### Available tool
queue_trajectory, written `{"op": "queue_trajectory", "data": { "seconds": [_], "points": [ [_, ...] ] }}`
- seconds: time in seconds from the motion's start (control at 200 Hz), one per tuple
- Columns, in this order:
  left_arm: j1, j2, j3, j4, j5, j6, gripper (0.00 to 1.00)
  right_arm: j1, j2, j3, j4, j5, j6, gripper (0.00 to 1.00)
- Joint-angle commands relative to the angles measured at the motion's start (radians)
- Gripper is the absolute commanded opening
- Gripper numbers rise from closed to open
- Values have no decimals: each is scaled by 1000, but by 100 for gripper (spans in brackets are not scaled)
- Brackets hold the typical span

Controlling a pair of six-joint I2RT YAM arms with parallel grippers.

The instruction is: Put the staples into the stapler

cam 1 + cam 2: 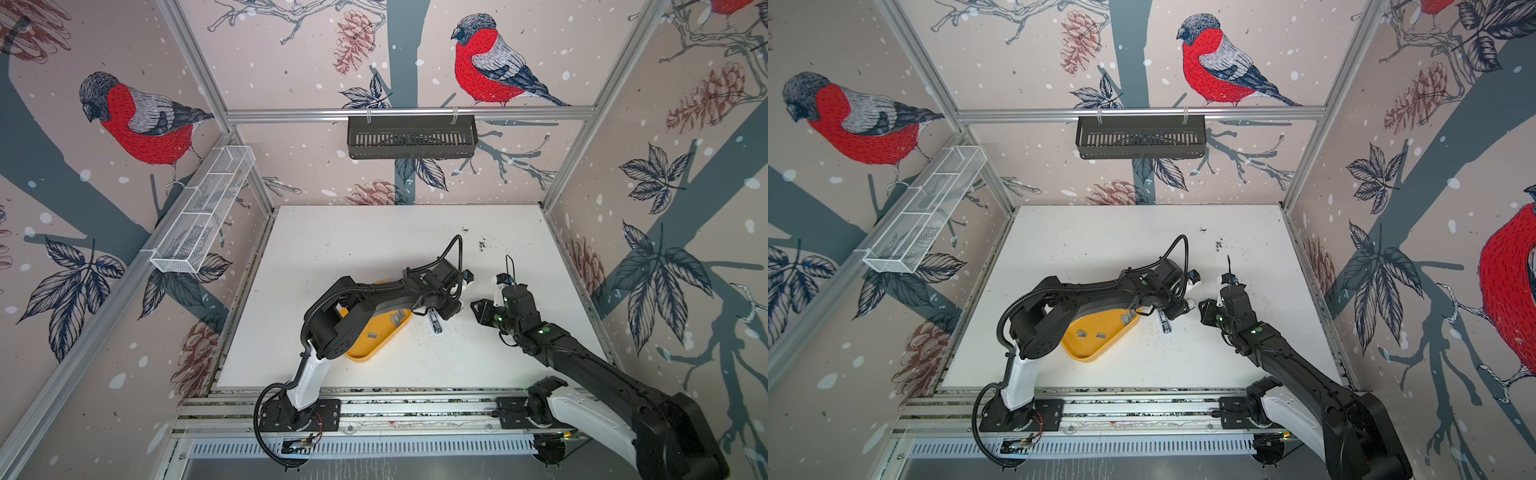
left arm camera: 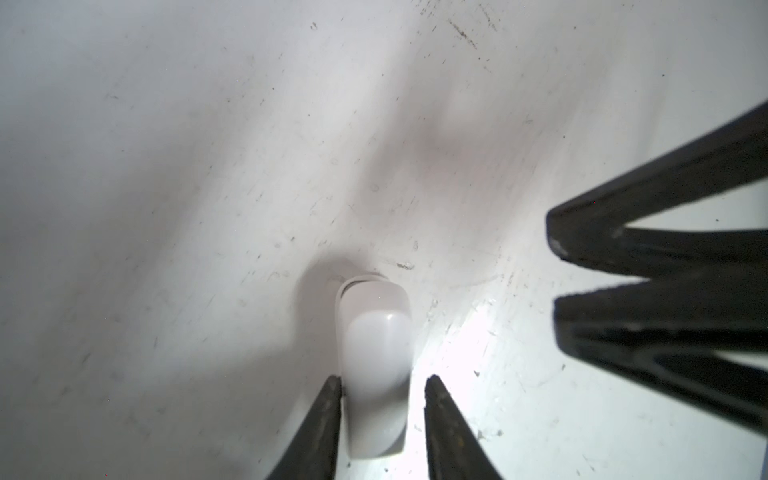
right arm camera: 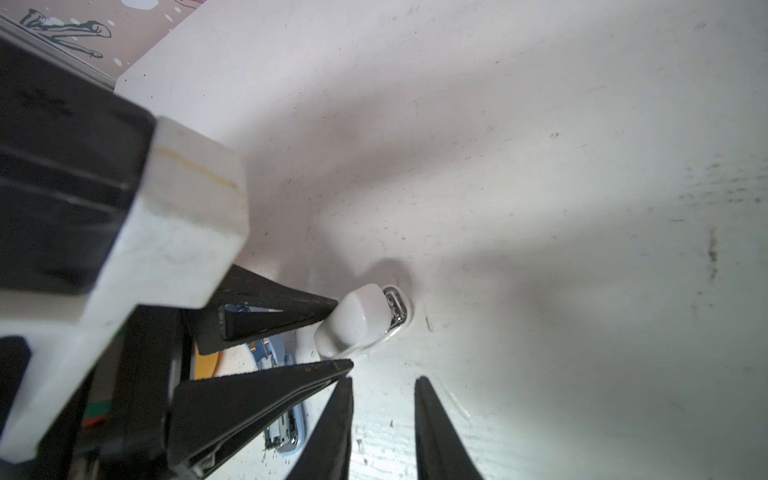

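Several staples (image 1: 397,318) lie in a yellow tray (image 1: 362,354).

The walls (image 1: 291,62) are pinkish paper with big red birds (image 1: 482,62), leaves and pine cones, and silver metal bars (image 1: 407,113) hold a black basket (image 1: 411,137) at the back and a white wire basket (image 1: 203,208) on the left, above a scratched white table (image 1: 353,249).

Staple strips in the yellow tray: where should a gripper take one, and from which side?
Likely the staple strip lying flat, apart from the pile: pinch across its long sides from straight above, since the tray has a raised rim that blocks a sideways approach.
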Motion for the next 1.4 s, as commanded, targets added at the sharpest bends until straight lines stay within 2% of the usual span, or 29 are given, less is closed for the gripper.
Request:
{"op": "queue_trajectory", "data": {
  "seconds": [0.0, 0.12, 0.21, 0.3, 0.425, 0.565, 0.66, 0.986, 1.196, 1.396],
  "points": [
    [1, -16, -21, 23, 1, 0, 40, 9, -21, 3, -26, -16, -14, 28],
    [2, -29, -36, 34, 2, -9, 42, 21, -43, 0, -35, -34, -24, 28],
    [6, -56, -53, 46, 3, -22, 52, 50, -61, -1, -42, -44, -35, 28],
    [17, -95, -76, 48, 5, -37, 56, 89, -86, -8, -47, -48, -31, 28],
    [57, -161, -130, 68, 36, -83, 57, 168, -109, -31, -19, -69, -29, 32],
    [106, -227, -196, 88, 73, -157, 56, 274, -83, -43, 10, -33, -27, 40],
    [127, -258, -228, 104, 96, -197, 57, 330, -49, -41, 31, -7, -23, 41],
    [147, -179, -136, 1, 12, -247, 68, 426, 97, -12, 78, 87, 35, 44],
    [151, -99, -68, -60, 23, -252, 70, 449, 207, 10, 124, 122, 82, 48],
    [150, -98, -71, -94, 52, -260, 70, 486, 290, 42, 143, 157, 104, 48]
  ]
}}
